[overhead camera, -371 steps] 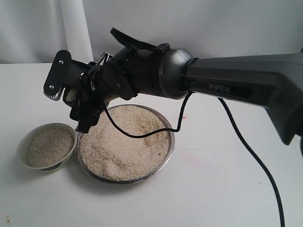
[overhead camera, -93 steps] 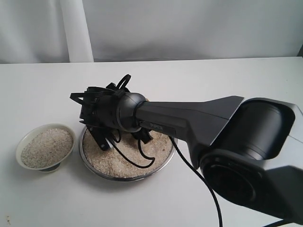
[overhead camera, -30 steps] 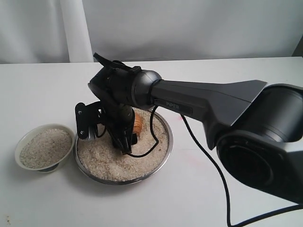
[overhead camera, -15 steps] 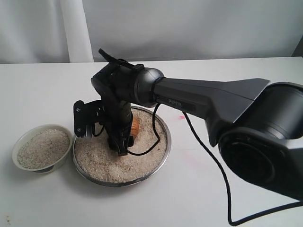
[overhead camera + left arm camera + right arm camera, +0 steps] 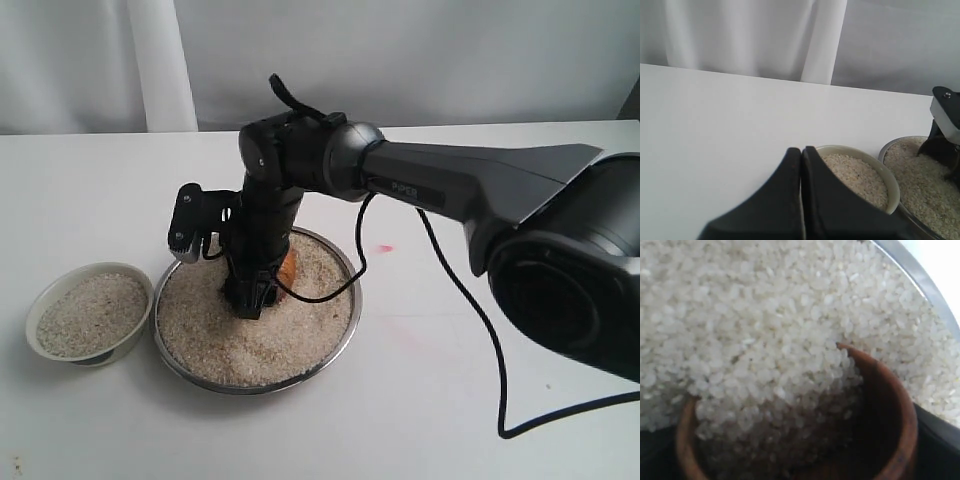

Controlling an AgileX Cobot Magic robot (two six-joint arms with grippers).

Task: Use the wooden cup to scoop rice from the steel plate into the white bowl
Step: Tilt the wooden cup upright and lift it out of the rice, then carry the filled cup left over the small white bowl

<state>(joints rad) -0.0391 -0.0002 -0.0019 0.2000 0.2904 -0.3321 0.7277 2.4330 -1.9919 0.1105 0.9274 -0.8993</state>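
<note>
Glossy wooden cup (image 5: 890,425) (shiny steel plate (image 5: 918,276))

Right arm (image 5: 450,190) spans the steel plate (image 5: 340,345); the white bowl (image 5: 40,345) beside seems unobstructed from above.

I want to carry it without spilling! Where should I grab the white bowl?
Probably pinch the thick rim of the white bowl from above, on the side away from the steel plate. Rice nearly fills it and the plate sits close beside it, so keep it level.

The wooden cup (image 5: 887,407) lies half-filled with rice (image 5: 750,310).
</note>
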